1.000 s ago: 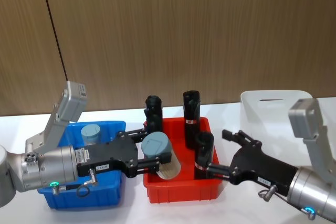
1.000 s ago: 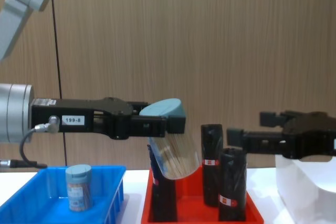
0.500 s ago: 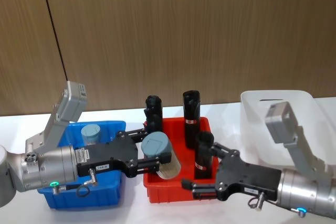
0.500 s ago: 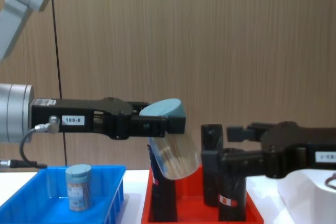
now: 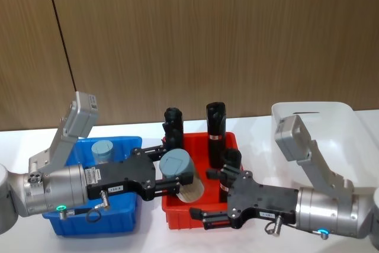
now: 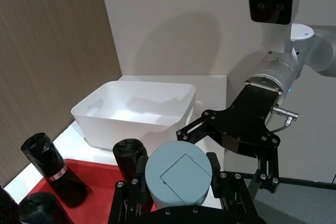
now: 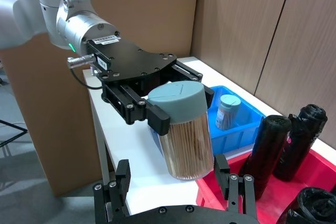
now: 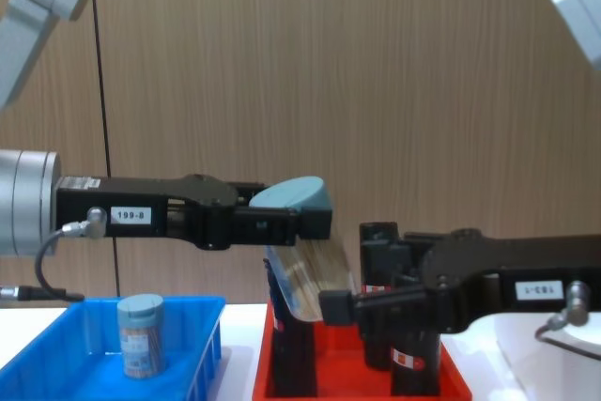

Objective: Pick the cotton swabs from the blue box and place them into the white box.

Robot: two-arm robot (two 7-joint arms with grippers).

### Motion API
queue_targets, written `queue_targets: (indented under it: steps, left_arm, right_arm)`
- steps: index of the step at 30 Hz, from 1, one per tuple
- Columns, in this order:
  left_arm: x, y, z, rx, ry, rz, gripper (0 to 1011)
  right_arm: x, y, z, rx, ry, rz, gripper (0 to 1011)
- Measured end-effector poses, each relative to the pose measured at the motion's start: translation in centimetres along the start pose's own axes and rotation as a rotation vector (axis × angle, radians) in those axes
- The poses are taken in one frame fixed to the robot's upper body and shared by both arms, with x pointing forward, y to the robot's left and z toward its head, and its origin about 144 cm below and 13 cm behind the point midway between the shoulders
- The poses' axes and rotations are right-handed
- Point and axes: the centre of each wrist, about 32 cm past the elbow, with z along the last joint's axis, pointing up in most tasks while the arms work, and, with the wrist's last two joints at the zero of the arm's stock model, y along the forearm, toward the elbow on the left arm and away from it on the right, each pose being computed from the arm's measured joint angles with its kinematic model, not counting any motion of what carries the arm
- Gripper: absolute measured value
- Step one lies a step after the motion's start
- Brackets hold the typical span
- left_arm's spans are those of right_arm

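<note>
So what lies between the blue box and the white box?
A red tray holding black rolls, seen in the head view, between the blue box and the white box.

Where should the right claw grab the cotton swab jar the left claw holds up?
The jar's clear body below the lid, with the right claw coming from the robot's right: the left claw clamps the lid, leaving the tilted body hanging free.

Colours: cotton swab jar (image 5: 177, 167) clear, lid grey-blue; blue box (image 5: 118, 220) bright blue; tray (image 5: 177, 214) red; rolls (image 5: 215, 125) black, labels red-and-white; white box (image 5: 331, 106) glossy white; wall (image 5: 207, 39) brown wood-grain.
</note>
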Motion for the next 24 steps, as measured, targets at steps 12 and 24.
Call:
queue_targets:
  steps: [12, 24]
  left_arm:
    - [0.0, 0.0, 0.0, 0.000, 0.000, 0.000, 666]
    - [0.0, 0.0, 0.0, 0.000, 0.000, 0.000, 666]
  right_arm:
    - [0.6, 1.0, 0.0, -0.009, -0.015, -0.010, 1002]
    - [0.8, 1.6, -0.2, -0.012, -0.019, -0.036, 1002]
